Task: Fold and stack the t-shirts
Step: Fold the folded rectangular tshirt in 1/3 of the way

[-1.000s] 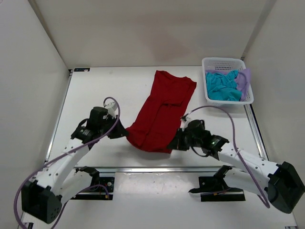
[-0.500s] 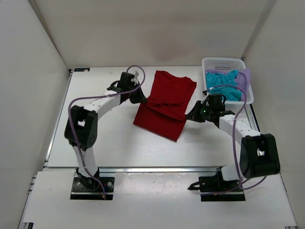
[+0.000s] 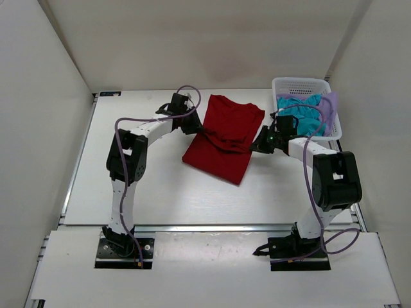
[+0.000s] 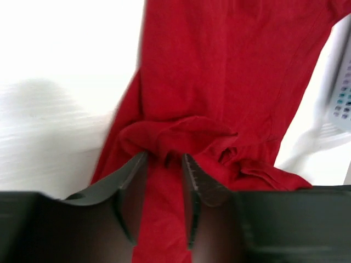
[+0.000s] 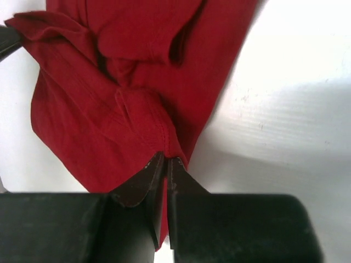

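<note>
The red t-shirt [image 3: 221,151] lies folded over on itself in the middle of the table, with bunched cloth along its fold. My left gripper [image 3: 198,128] is at the shirt's left edge. In the left wrist view the left gripper [image 4: 164,159] is open, jaws apart, with the red t-shirt [image 4: 219,82] lying loose in the gap. My right gripper [image 3: 255,146] is at the shirt's right edge. In the right wrist view the right gripper [image 5: 166,159] is shut on a hem of the red t-shirt [image 5: 82,120]. The teal-blue t-shirt [image 3: 298,115] and the lavender t-shirt [image 3: 328,106] lie crumpled in the basket.
A white mesh basket [image 3: 302,81] stands at the table's far right corner, just beyond my right arm; the basket [image 4: 343,98] also shows at the right edge of the left wrist view. White walls close in the table on three sides.
Both arms carried the red t-shirt's near end away from the bases and over its far half, folding it. The left jaws have since parted; the right stays shut.
</note>
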